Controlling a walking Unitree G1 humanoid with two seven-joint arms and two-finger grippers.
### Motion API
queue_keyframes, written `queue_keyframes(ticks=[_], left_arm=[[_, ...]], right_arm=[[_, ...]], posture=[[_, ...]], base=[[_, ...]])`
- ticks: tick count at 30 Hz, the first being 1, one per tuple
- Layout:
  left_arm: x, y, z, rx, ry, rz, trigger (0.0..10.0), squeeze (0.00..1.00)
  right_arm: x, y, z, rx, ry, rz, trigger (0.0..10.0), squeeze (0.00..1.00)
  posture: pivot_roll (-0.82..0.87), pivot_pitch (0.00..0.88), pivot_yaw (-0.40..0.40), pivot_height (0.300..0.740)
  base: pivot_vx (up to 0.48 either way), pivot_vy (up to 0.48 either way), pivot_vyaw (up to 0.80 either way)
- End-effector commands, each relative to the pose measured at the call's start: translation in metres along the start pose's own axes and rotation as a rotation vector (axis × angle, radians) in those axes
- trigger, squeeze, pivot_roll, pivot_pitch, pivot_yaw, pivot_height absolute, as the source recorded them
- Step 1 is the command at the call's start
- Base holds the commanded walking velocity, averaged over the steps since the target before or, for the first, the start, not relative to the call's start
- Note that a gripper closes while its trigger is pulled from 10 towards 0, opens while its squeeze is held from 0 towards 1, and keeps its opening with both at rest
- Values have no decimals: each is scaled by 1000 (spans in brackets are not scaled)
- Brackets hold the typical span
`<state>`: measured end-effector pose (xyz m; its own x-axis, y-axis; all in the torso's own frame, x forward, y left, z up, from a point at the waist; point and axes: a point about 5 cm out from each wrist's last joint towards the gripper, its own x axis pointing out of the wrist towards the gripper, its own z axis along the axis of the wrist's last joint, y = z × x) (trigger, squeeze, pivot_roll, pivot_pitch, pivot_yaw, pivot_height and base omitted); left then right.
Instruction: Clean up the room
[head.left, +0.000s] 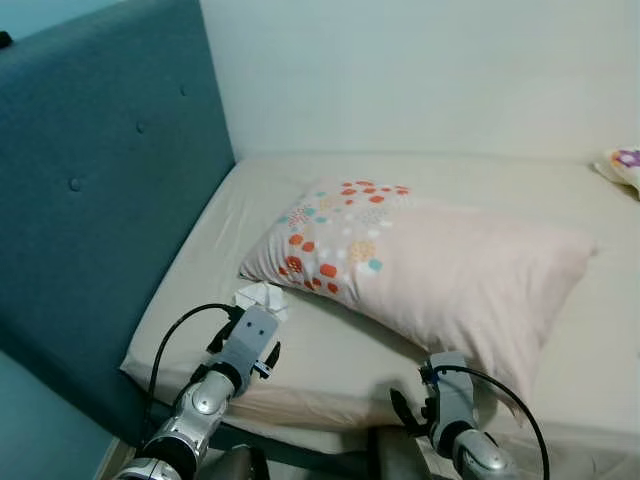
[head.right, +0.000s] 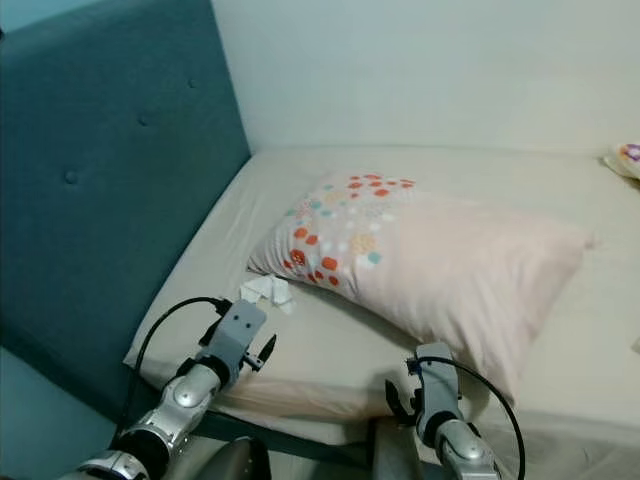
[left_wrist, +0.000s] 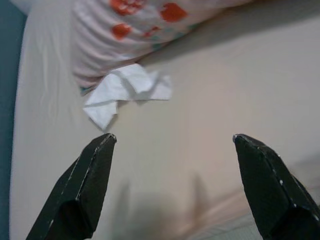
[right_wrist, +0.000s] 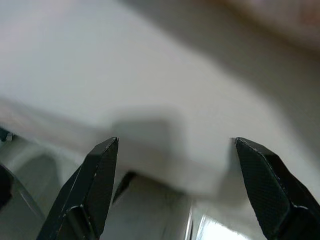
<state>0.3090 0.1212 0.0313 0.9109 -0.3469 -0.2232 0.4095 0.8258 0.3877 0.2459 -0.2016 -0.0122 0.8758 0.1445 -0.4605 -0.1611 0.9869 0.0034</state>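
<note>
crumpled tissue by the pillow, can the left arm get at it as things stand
Probably yes: the left gripper hangs just short of the crumpled tissue with jaws wide open, bare sheet between them. The pillow touches its far edge only.

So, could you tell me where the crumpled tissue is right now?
The crumpled tissue lies on the bed at the pillow's near-left corner, just ahead of the open left gripper.

The crumpled white paper tissue (left_wrist: 127, 90) looks thin, creased and matt, lying on the smooth matt beige cloth sheet of the bed (head.left: 330, 345). The pale pink cloth pillow with orange and teal dots (head.left: 420, 265) appears soft and softly wrinkled, and the teal headboard (head.left: 90, 200) is woven, buttoned fabric. The left hand (left_wrist: 172, 142) has matt black plastic-looking fingers (left_wrist: 82, 185), and its arm (head.left: 195, 405) is glossy silver metal.
</note>
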Motion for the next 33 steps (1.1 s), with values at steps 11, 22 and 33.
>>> queue_keyframes(ticks=[11, 22, 33], left_arm=[[17, -9, 26, 252, -61, -25, 10000, 0], [25, -5, 32, -66, -10, 52, 10000, 0], [6, 17, 1, -323, 40, 185, 10000, 0]], right_arm=[[-13, 5, -4, 33, -11, -3, 10000, 0], [-16, 5, 5, 101, -57, 11, 10000, 0], [-5, 7, 24, 187, -92, 24, 10000, 0]], posture=[[-209, 203, 45, 576], [-194, 185, 33, 576], [-155, 153, 37, 611]], base=[[0, 0, 0], [0, 0, 0], [0, 0, 0]])
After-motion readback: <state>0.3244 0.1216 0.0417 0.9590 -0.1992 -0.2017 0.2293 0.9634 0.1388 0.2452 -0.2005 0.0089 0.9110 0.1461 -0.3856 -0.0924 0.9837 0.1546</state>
